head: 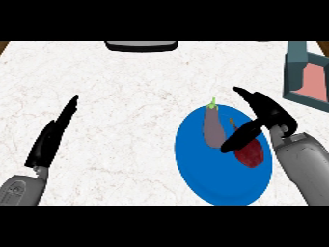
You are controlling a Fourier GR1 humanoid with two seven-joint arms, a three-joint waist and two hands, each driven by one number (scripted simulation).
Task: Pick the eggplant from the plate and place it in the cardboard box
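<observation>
Head view: right hand (261,116) open beside eggplant (213,126) on plate (195,164); left hand (49,137) open, resting. Eggplant looks smooth, probably slippery, light; I'd grasp mid-body.

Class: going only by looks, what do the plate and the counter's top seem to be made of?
Plate: flat, even blue with no pattern, possibly glazed ceramic or plastic; the look leaves it open. Counter's top: white with fine reddish veins, so probably marble or similar stone.

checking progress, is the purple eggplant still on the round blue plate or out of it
On it: the purple eggplant lies on the round blue plate, beside the open right hand, not lifted.
</observation>
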